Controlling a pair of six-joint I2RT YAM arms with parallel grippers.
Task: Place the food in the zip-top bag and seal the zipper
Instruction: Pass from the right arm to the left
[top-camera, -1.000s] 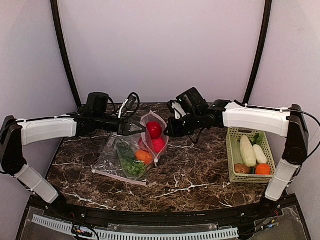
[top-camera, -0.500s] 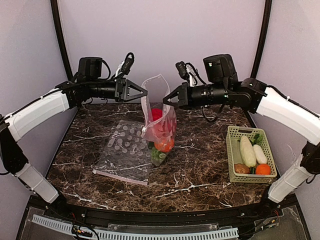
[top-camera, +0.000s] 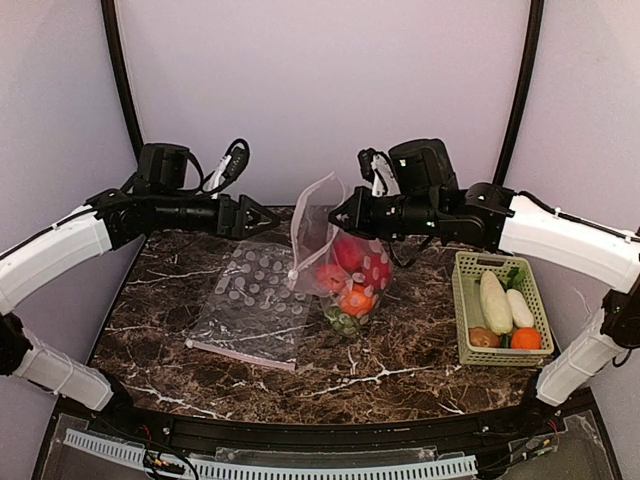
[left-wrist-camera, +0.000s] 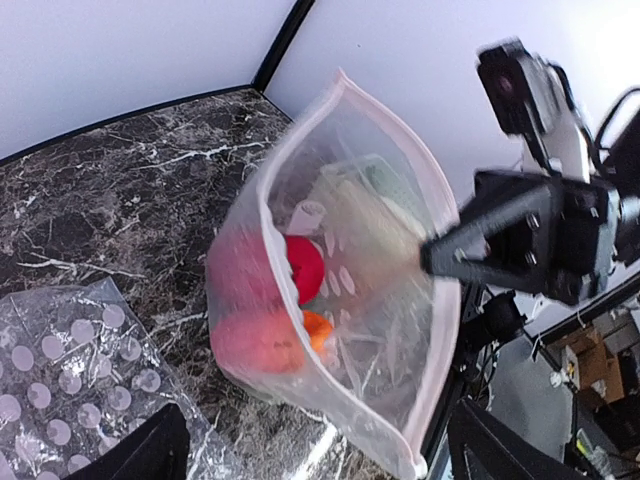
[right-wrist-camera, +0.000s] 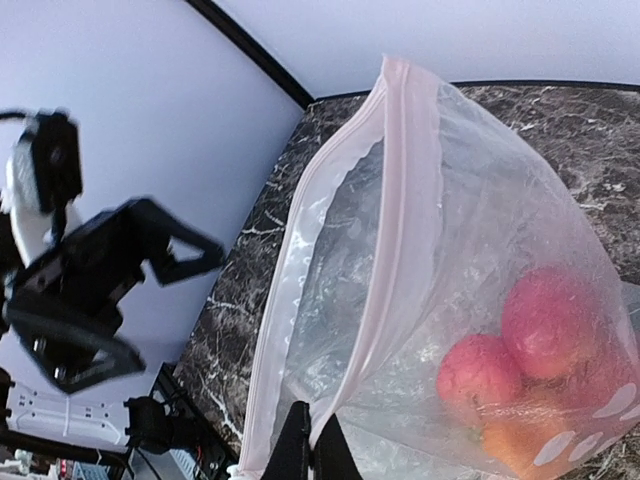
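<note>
Two arms reach in over the marble table, one from each side. The right gripper is clamped on the zip-top bag at its mouth edge. In the right wrist view we see its tips pressed together on the pinkish zipper. The bag hangs upright from that grip near the table's middle, with its mouth gaping and the strip unsealed. Inside are red apples, an orange one and leafy greens at the bottom. We cannot tell whether the bag's bottom touches the table.

The left gripper has its jaws spread wide and grips nothing. It sits just left of the bag's mouth at about the same height, apart from it.

A second dotted bag lies flat on the table, left of the hanging one. Well to the right is the pale green basket, holding two white radishes, a brown potato and an orange fruit.
</note>
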